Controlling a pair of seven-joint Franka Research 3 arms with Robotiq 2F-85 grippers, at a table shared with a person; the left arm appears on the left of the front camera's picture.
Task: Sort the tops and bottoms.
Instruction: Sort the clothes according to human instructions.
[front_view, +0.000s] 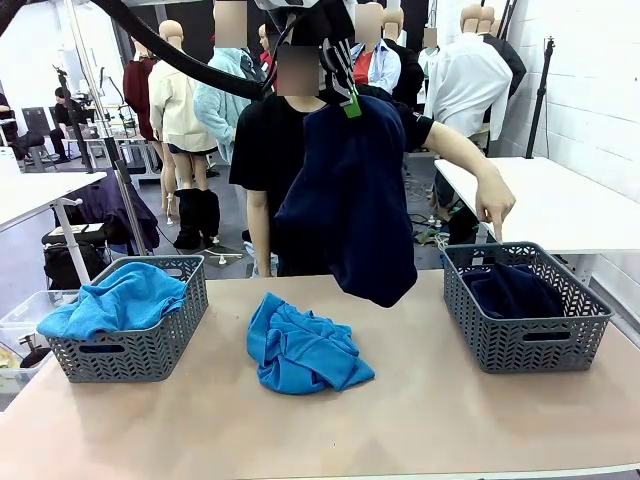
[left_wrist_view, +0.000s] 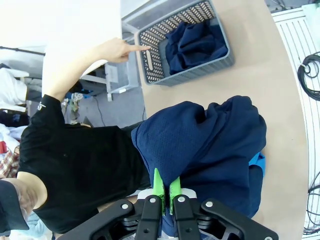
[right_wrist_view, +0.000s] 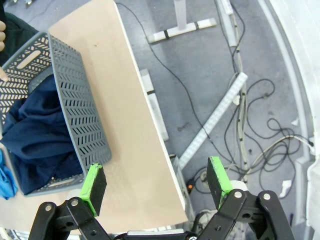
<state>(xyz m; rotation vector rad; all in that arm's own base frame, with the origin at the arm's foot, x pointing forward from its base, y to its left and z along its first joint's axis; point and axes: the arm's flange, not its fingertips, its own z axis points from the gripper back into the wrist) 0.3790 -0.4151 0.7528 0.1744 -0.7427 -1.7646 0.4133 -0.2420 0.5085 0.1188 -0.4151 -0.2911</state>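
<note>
Front view: 2 grey mesh baskets on table (front_view: 450, 420). Landmark = loose top (front_view: 300, 350), a crumpled bright sky-blue knit at table centre. To its left, left basket (front_view: 130, 345) holds 1 more blue top (front_view: 120, 300), spilling over the rim. To its right, right basket (front_view: 525, 345) holds 1 navy bottom (front_view: 510, 290), bunched up. Count: 2 tops, 2 bottoms. The held bottom (front_view: 350, 210) hangs above & just behind loose top, clear of table, in soft, dark, almost black folds. The left gripper (front_view: 350, 100) pinches its upper edge, green pads pressed tight on the fabric. The right gripper (right_wrist_view: 156, 172) has fingers spread wide w/ nothing btwn, out past right basket on the side away from loose top. The person's hand (front_view: 495, 205) points down at right basket's rim.
</note>
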